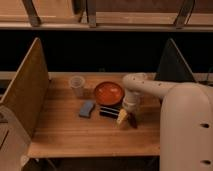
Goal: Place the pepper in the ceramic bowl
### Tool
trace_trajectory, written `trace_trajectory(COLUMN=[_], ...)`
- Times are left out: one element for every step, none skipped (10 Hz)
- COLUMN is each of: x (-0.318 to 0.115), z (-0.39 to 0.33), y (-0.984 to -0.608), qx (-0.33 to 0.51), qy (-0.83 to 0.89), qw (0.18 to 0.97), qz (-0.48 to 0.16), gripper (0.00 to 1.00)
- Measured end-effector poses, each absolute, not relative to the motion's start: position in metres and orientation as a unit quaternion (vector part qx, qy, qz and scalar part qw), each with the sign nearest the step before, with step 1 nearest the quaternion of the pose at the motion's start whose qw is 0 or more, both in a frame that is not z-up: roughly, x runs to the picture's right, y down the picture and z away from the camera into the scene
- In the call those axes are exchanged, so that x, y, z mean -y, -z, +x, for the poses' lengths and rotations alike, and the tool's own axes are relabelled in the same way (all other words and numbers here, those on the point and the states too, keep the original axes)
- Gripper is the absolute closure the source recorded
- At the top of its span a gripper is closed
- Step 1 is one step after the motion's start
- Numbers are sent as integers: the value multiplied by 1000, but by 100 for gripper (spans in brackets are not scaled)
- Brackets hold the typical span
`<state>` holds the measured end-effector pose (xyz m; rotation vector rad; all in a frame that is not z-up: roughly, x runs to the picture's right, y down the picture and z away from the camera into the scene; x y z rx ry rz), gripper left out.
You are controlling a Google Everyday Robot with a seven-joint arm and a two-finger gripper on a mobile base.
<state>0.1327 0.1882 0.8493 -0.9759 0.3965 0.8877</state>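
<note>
Ceramic bowl (109,93): centre of frame, upright on the wooden table (65,132). Its mouth faces up and nothing shows inside, so it is judged ready to receive.
Pepper (133,121): on the table to the lower right of the bowl and outside it. Judged not yet lifted.
Pale gripper finger: just left of the pepper; whether they touch cannot be told.
Gripper (129,111): low over the pepper, near the bowl's lower right rim. Whether it is apart or closed cannot be told.
Arm (150,87): reaches in from the right of frame, then bends at the wrist to point straight down. Judged a top-down approach.
Black bar (109,112): lies flat just below the bowl, left of the gripper.
Blue sponge (87,108): left of the bar.
Cup (76,85): upright, upper left of the bowl, well apart from the arm.
</note>
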Motion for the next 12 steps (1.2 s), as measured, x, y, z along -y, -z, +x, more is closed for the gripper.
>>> trace_trajectory(x=[-191, -194, -195, -197, -199, -198, -196, -189, -174, -156, -143, -135], z=[133, 134, 136, 139, 142, 143, 144, 144, 145, 144, 144, 145], y=[-848, -846, -846, -845, -845, -845, -847, -850, -857, -862, -864, -863], qx=[-182, -182, -184, -188, -192, -194, -193, -188, -174, -152, -135, -119], qy=[-406, -401, -397, -395, -394, -395, -399, -405, -416, -426, -432, -436], qw=[772, 773, 774, 774, 773, 772, 774, 780, 794, 809, 821, 830], qz=[-454, -456, -457, -458, -459, -458, -452, -439, -409, -374, -348, -326], gripper=[20, 20, 20, 20, 20, 20, 20, 20, 20, 20, 20, 20])
